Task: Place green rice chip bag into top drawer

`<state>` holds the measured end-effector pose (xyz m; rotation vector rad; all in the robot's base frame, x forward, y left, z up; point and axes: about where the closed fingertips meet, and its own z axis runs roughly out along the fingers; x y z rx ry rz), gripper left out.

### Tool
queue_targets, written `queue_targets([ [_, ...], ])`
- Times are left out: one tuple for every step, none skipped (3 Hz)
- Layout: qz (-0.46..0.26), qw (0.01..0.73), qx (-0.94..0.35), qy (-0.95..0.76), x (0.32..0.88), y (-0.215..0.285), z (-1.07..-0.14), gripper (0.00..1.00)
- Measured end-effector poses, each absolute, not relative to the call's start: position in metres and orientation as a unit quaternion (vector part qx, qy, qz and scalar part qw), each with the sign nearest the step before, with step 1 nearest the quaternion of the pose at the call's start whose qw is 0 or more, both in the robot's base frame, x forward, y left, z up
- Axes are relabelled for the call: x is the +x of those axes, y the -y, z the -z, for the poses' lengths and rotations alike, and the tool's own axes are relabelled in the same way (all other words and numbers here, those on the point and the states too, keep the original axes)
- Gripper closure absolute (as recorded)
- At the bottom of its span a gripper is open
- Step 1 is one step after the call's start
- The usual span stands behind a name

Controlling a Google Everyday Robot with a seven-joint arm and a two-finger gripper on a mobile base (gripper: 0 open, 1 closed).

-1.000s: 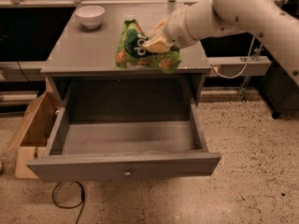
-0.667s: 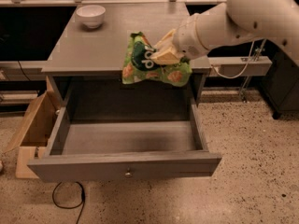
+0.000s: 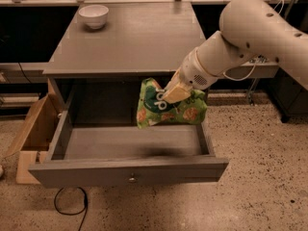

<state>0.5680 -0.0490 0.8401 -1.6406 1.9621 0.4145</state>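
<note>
One gripper point(image 3: 174, 91), at frame centre, is clenched on the green rice chip bag point(image 3: 186, 113), which hangs above the open top drawer point(image 3: 130, 170); best lowered nearer the drawer floor, clear of its frame-right wall, before letting go

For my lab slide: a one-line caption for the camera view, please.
The claw holds the green rice chip bag above the open top drawer.

1. On the green rice chip bag point(image 3: 185, 113), the dark round logo point(image 3: 157, 100) carries white letters, turned sideways, seemingly "pop"; other print is unreadable.
2. The gripper point(image 3: 174, 94), at the logo's 3 o'clock, clamps the bag.
</note>
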Motion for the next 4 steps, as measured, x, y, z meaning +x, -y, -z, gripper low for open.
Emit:
queue_targets([
  [-0.154, 0.271, -0.609, -0.729, 0.568, 0.049, -0.840, 0.75],
  [-0.154, 0.271, -0.609, -0.729, 0.568, 0.049, -0.840, 0.51],
  [-0.148, 0.263, -0.615, -0.728, 0.574, 0.045, -0.826, 0.28],
  [-0.163, 0.253, -0.612, -0.731, 0.579, 0.042, -0.794, 0.05],
])
